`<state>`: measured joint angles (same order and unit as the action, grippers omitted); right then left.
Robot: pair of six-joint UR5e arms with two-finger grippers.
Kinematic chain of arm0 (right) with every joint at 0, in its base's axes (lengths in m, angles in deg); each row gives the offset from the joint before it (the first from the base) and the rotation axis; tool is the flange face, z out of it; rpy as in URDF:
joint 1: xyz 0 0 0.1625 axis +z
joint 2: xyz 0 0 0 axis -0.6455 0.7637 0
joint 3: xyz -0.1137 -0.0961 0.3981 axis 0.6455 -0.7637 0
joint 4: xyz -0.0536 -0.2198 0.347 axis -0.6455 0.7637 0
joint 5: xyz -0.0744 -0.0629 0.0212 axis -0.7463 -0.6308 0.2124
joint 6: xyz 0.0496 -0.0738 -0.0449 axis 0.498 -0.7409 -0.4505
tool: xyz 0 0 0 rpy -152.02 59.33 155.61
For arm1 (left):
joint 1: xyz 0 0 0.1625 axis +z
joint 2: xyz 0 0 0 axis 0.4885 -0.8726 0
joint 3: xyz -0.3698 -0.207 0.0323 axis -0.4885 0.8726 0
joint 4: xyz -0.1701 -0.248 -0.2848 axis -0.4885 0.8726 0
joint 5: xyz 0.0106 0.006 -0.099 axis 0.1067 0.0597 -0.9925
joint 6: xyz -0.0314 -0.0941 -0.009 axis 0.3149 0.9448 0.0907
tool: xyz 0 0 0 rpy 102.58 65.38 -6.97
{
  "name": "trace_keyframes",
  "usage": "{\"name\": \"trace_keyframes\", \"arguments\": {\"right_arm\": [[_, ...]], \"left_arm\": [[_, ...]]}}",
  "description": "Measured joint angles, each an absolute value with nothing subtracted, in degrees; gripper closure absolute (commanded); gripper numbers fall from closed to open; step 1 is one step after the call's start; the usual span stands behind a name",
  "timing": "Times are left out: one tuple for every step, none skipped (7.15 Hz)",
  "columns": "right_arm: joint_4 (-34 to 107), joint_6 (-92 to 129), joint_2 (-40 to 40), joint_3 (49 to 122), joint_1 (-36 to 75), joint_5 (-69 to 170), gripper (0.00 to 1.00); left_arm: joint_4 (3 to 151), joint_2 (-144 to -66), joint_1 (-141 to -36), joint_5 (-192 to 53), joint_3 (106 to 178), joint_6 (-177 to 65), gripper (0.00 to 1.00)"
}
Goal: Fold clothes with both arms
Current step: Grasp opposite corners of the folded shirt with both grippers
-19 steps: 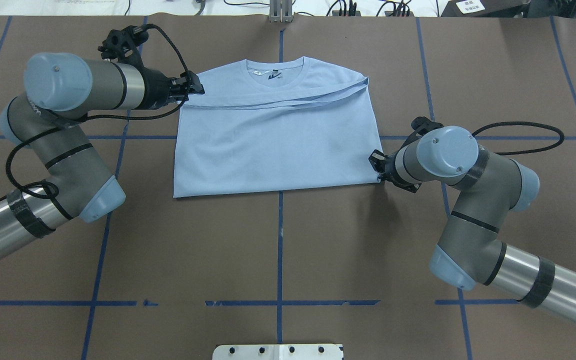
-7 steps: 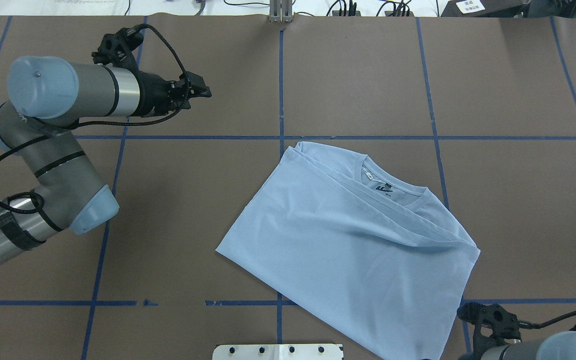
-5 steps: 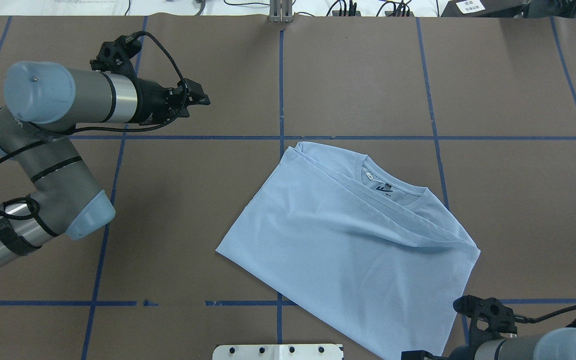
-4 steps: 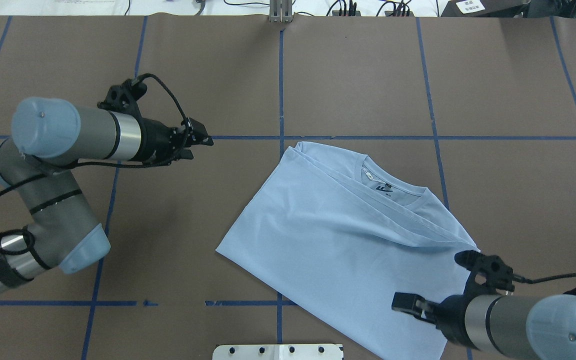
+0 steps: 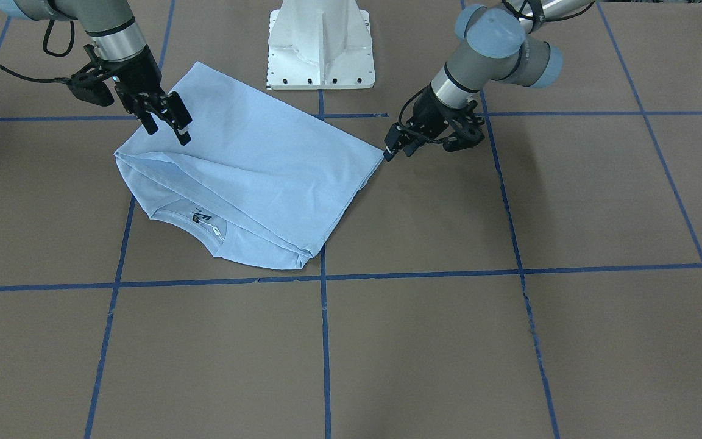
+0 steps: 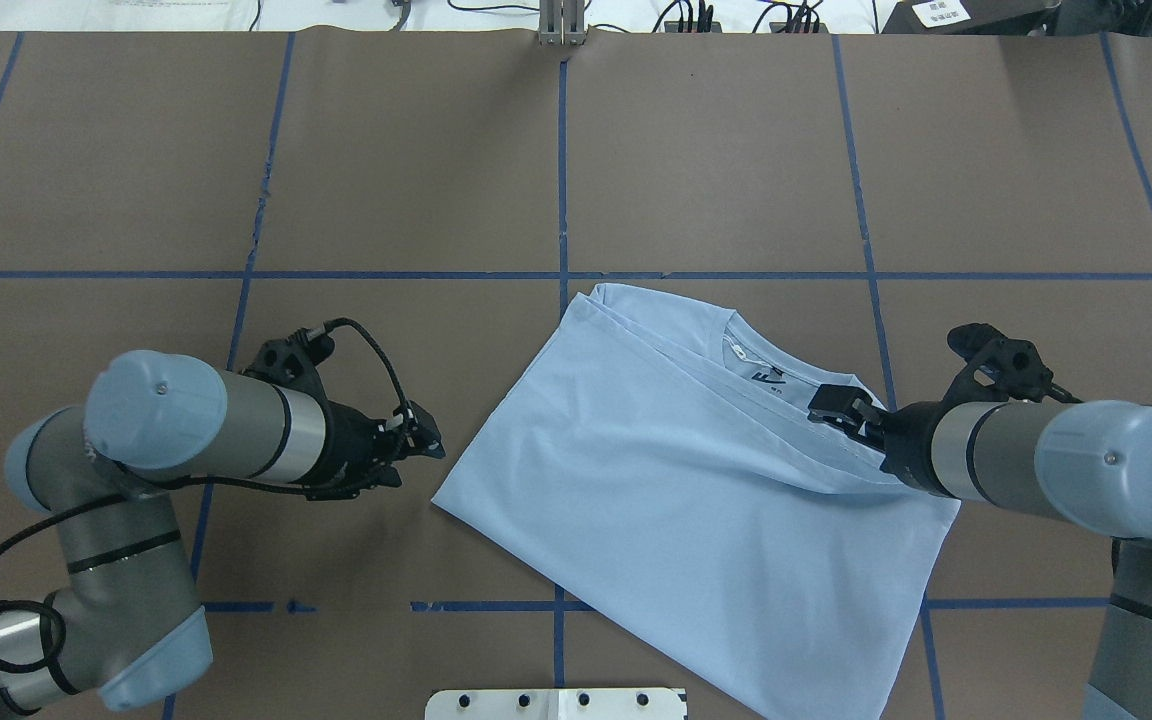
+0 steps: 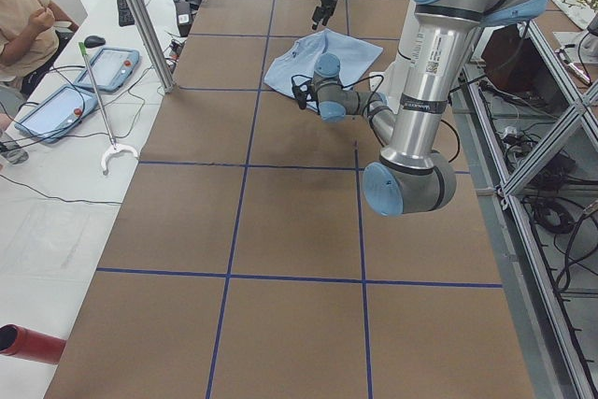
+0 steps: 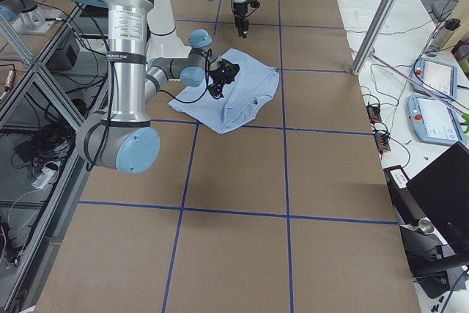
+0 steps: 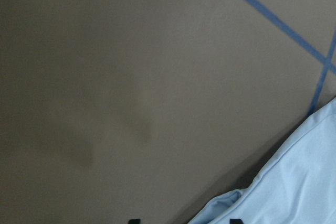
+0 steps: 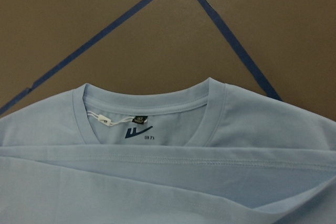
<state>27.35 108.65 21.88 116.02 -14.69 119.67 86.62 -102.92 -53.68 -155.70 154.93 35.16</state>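
Light blue short-sleeved t-shirt (image 6: 696, 520) lies flat and skewed, centre to lower right of the overhead frame, on brown paper-covered table (image 6: 736, 150). Sleeves are tucked in and a folded edge runs just below the collar, so it looks part folded, probably one more fold left. Left gripper (image 6: 421, 450) just beside shirt's left corner, jaws apart, empty. Right gripper (image 6: 836, 410) over the shoulder near the collar, jaws apart, gripping nothing.

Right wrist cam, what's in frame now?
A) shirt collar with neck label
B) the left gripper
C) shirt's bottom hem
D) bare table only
A: the right wrist view shows the shirt with its collar and the label inside the neck.
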Motion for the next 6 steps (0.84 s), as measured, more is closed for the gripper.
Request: {"name": "trace_keyframes", "arguments": {"right_arm": [[27.4, 108.6, 21.4, 115.5, -13.6, 120.2, 0.00], [27.7, 108.6, 21.6, 115.3, -13.2, 120.2, 0.00], [27.8, 108.7, 21.9, 115.4, -13.0, 120.0, 0.00], [27.9, 108.7, 22.1, 115.5, -13.0, 120.0, 0.00], [27.9, 108.8, 22.2, 115.6, -12.9, 119.9, 0.00], [27.9, 108.8, 22.3, 115.8, -12.9, 120.0, 0.00]], "left_arm": [[86.2, -103.6, -51.6, -154.0, 154.7, 35.4, 0.36], [86.0, -104.1, -50.2, -151.8, 154.3, 35.4, 0.37], [85.6, -104.3, -49.6, -150.7, 154.0, 35.3, 0.38], [84.9, -104.5, -49.3, -150.1, 153.9, 35.2, 0.40], [84.4, -104.5, -49.1, -149.6, 153.8, 35.2, 0.43], [84.1, -104.6, -48.8, -149.2, 153.8, 35.2, 0.44]]}}
